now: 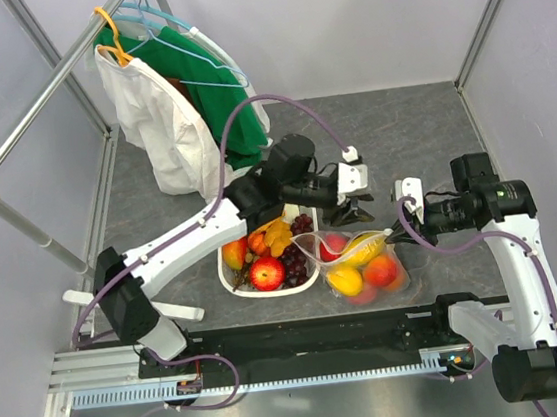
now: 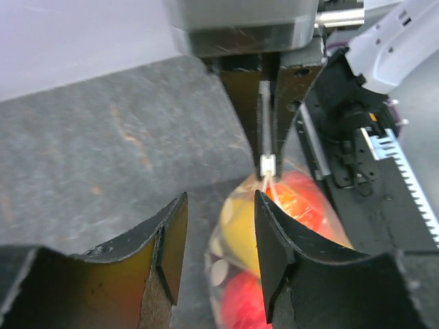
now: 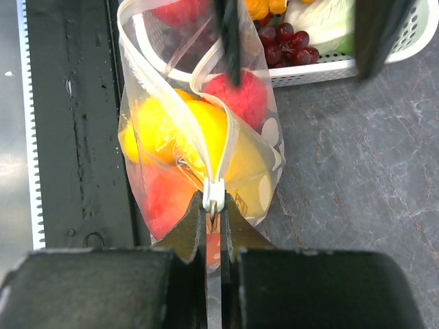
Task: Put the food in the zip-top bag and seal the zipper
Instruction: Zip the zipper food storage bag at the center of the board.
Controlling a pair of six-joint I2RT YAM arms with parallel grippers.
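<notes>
The zip-top bag (image 1: 370,258) is lying on the grey table (image 1: 421,132) right against the white slotted basket (image 1: 229,283), on that basket's right side and near the arms' bases. Part of the food (image 3: 199,133) is sitting inside it: yellow, red and orange fruits are showing through the dotted plastic. A red apple (image 1: 267,272), dark grapes (image 1: 294,259) and some orange pieces (image 1: 276,234) are lying in the basket. The right pincer (image 3: 214,204) is pressing its fingers together on the zipper (image 3: 233,140) at the bag's right end, pinching it right at the white slider (image 3: 214,193). From that point the two halves of the closure strip are spreading apart, so the mouth is gaping open toward the basket. The left arm is reaching across the basket, and the left pincer (image 2: 219,205) is hovering over the bag's far edge with its fingers spread and nothing between them. In the left wrist view grey table is showing through the gap, and the bagged fruit is lying under its right finger (image 2: 274,260). Directly opposite it in that view, the right pincer is gripping the slider. The two pincers are facing each other across the bag, close together but apart.
</notes>
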